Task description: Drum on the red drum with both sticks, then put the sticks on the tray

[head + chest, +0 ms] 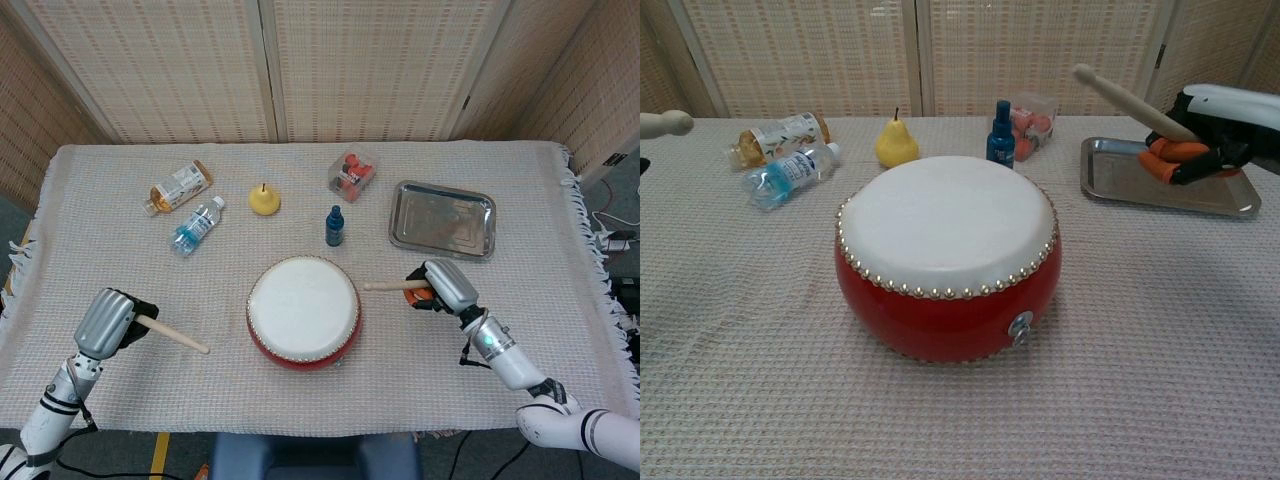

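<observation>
Left hand (pixel 108 322) is gripping the left stick (pixel 172 334) in closed fingers, tip angling toward the red drum (pixel 303 311), which is sitting mid-cloth with a white skin and stud-lined rim. Chest view is catching only that stick's rounded tip at its left edge; head view is showing the whole hand. Right hand (pixel 1212 133) is clamping the right stick (pixel 1127 98), tip raised beside the drum's right edge, tray (pixel 443 220) lying just behind.

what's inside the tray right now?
Nothing visible in the steel tray: the head view shows its floor bare. Both sticks are in the hands. In the chest view the right hand covers part of the tray.
</observation>
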Action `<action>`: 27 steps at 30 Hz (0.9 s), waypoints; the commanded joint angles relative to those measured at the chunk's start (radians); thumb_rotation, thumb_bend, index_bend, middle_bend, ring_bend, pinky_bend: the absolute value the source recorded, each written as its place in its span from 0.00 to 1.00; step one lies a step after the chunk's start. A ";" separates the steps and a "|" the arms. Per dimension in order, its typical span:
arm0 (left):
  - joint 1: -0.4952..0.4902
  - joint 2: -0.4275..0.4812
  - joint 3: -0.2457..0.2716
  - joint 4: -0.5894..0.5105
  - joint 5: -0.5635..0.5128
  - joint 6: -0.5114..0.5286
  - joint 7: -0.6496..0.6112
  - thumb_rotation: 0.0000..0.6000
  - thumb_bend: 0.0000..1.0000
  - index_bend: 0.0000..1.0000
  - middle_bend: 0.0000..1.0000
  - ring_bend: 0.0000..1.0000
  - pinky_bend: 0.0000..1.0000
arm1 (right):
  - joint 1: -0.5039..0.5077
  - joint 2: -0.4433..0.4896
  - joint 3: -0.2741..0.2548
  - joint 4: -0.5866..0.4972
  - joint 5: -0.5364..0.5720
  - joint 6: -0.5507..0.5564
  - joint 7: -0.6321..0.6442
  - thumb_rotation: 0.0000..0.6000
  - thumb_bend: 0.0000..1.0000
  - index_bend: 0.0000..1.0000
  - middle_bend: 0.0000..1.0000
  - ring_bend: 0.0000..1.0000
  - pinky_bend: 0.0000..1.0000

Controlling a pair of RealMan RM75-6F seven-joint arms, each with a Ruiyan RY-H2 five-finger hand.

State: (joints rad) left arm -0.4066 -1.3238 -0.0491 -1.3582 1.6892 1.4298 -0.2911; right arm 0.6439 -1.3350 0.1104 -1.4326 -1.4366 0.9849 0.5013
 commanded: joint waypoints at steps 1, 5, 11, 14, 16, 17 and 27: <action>-0.039 -0.012 -0.014 -0.021 -0.006 -0.055 0.101 1.00 0.83 1.00 1.00 1.00 1.00 | 0.110 0.104 0.077 -0.133 0.157 -0.163 -0.259 1.00 0.93 1.00 1.00 1.00 1.00; -0.074 -0.021 -0.028 -0.062 -0.041 -0.136 0.230 1.00 0.83 1.00 1.00 1.00 1.00 | 0.163 0.117 0.096 -0.182 0.263 -0.222 -0.406 1.00 0.93 1.00 1.00 1.00 1.00; -0.109 -0.060 -0.071 -0.153 -0.180 -0.250 0.428 1.00 0.83 1.00 1.00 1.00 1.00 | 0.215 0.111 0.104 -0.216 0.405 -0.251 -0.539 1.00 0.93 1.00 1.00 1.00 1.00; -0.117 -0.071 -0.091 -0.200 -0.264 -0.291 0.490 1.00 0.83 1.00 1.00 1.00 1.00 | 0.240 0.088 0.090 -0.200 0.456 -0.263 -0.595 1.00 0.93 1.00 1.00 1.00 1.00; -0.123 -0.060 -0.098 -0.231 -0.305 -0.316 0.509 1.00 0.83 1.00 1.00 1.00 1.00 | 0.260 0.065 0.071 -0.177 0.487 -0.275 -0.644 1.00 0.93 1.00 1.00 1.00 1.00; -0.125 -0.054 -0.100 -0.241 -0.319 -0.325 0.516 1.00 0.83 1.00 1.00 1.00 1.00 | 0.270 0.055 0.061 -0.165 0.501 -0.279 -0.669 1.00 0.93 1.00 1.00 1.00 1.00; -0.144 -0.042 -0.107 -0.301 -0.382 -0.339 0.603 1.00 0.82 1.00 1.00 1.00 1.00 | 0.368 -0.008 -0.063 -0.107 0.677 -0.250 -0.988 1.00 0.93 1.00 1.00 1.00 1.00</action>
State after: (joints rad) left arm -0.5474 -1.3660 -0.1545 -1.6555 1.3115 1.0927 0.3078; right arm 0.9770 -1.3247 0.0893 -1.5519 -0.8196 0.7155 -0.4060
